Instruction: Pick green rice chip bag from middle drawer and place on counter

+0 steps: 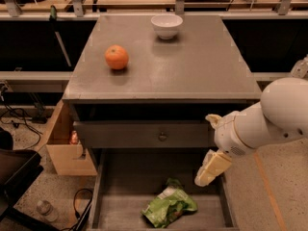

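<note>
My gripper (211,168) hangs just inside the middle drawer (120,211) near its right wall — spread fully open — with the green rice chip bag (169,207) lying on the drawer floor below-left, so I fear clipping that wall or skidding off the crumpled foil.

Lab: floor cables (19,115), metal railing (144,16); gripper (211,168) over middle drawer (122,211)
</note>
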Motion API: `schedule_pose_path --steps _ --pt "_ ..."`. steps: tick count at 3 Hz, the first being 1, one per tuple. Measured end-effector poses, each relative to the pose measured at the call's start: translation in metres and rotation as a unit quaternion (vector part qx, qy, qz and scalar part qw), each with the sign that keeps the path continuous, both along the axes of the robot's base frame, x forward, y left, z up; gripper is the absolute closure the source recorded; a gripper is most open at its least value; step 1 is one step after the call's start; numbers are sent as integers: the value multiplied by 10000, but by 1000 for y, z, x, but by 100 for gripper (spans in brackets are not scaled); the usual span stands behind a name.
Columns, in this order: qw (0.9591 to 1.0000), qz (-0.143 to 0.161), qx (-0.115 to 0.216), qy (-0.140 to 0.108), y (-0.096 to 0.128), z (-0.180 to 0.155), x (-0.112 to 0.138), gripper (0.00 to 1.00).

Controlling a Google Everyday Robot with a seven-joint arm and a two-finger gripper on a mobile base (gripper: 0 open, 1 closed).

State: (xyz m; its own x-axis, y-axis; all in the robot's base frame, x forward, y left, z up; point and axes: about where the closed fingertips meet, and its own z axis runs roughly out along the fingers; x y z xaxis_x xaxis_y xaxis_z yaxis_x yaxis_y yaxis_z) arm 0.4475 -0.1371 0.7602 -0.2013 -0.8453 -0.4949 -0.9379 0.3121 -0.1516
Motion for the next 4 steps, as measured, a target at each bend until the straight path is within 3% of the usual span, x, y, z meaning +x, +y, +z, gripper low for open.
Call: schedule_pose_path --steps 1,2,3,4 --pt "9999 31 139 46 10 -21 -5 0" --pt "9989 119 408 189 16 -80 -20 0" --pt "9957 642 607 269 10 -159 -33 0" --pt "9839 1695 525 212 12 -209 -41 0"
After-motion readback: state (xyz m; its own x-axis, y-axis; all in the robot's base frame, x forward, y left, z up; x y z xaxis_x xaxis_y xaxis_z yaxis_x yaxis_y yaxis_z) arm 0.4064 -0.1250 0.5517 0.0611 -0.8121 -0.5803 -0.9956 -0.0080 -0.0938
